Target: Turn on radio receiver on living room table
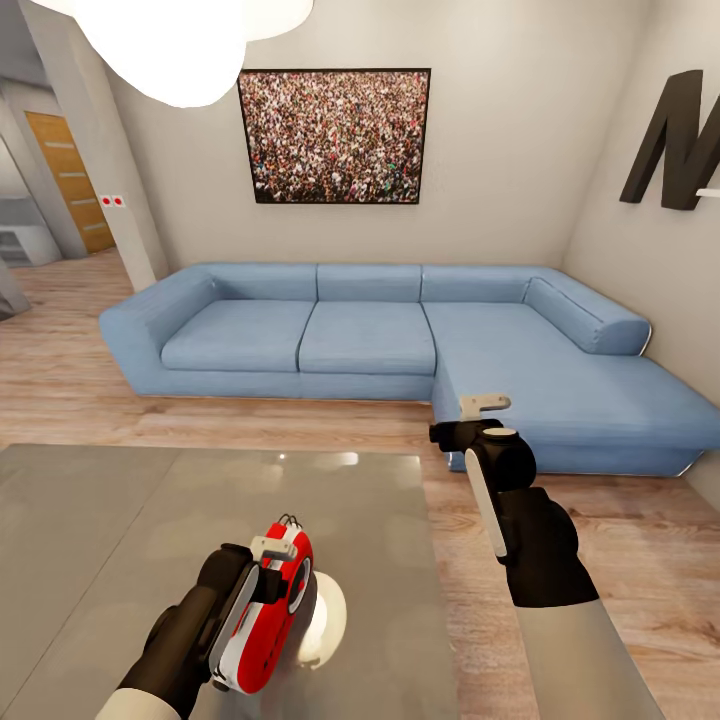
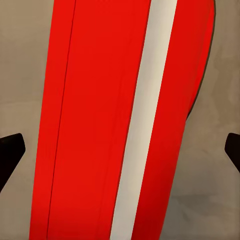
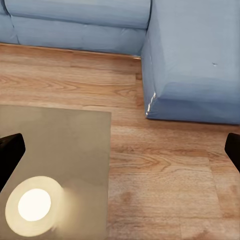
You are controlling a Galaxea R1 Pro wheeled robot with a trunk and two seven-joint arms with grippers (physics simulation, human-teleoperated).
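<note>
Radio (image 1: 268, 620): it is on edge between the left gripper's open jaws above the near part of the surface (image 1: 100, 520), red face turning toward the right, white back toward the arm, wire handle (image 1: 290, 521) pointing away from the robot; whether its lower end is touching the glossy top, I cannot tell. In the left wrist view the radio (image 2: 100, 125) is showing as a tall red slab with a white stripe down it.
Left jaws: they are standing wide open around the radio, with a gap on either side of it.
Right gripper (image 1: 470, 420): it is hanging in the air past the far right corner of the surface, over the wood floor (image 1: 620, 530) in front of the sofa (image 1: 400, 330), touching nothing.
Right jaws: they are standing apart and holding nothing; in the right wrist view the dark tips are sitting at both side edges of the picture.
Surface: grey and reflective, it is mirroring the white ceiling lamp (image 1: 180, 40) as a round glow (image 3: 34, 205) beside the radio.
Room: the blue L-shaped sofa is lying along the far and right walls, well apart from the surface; a framed crowd picture (image 1: 335, 135) is hanging above it, and a big dark letter (image 1: 672, 140) is standing out on the right wall.
</note>
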